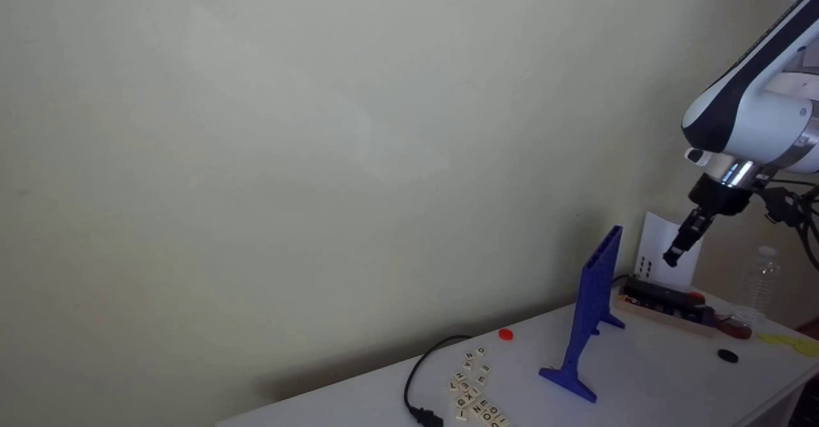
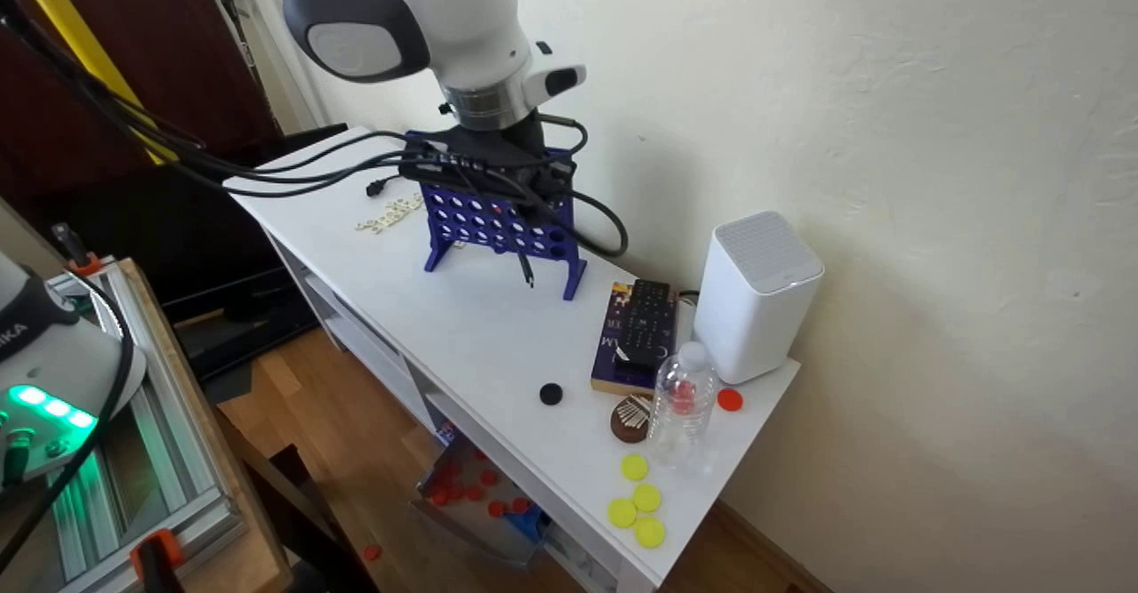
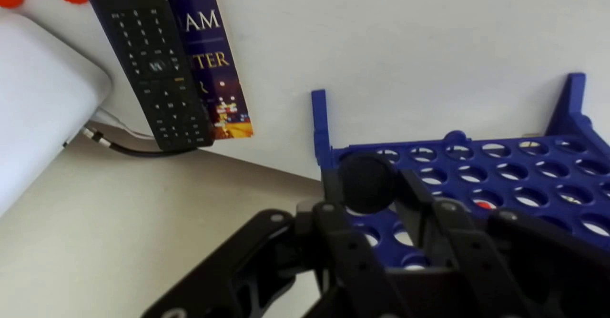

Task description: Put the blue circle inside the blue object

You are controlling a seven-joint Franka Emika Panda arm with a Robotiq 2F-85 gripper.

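Observation:
My gripper (image 3: 372,187) is shut on a round dark disc (image 3: 367,183). The disc looks nearly black; no clearly blue disc shows. It is held between the fingertips, its flat face toward the wrist camera. The blue object (image 1: 592,299) is an upright panel with rows of round holes on splayed feet. It also shows behind the arm in an exterior view (image 2: 498,230) and beyond the fingers in the wrist view (image 3: 493,183). In an exterior view the gripper (image 1: 670,258) hangs right of the panel's upper end, apart from it. The disc covers holes near one panel edge.
A black disc (image 2: 551,394) lies on the white table. A book (image 2: 612,357) with a black remote (image 2: 646,317), a white box (image 2: 756,300), a clear bottle (image 2: 680,415) and several yellow discs (image 2: 648,497) stand or lie beyond it. Letter tiles (image 1: 470,392) and a red disc (image 1: 505,334) lie past the panel.

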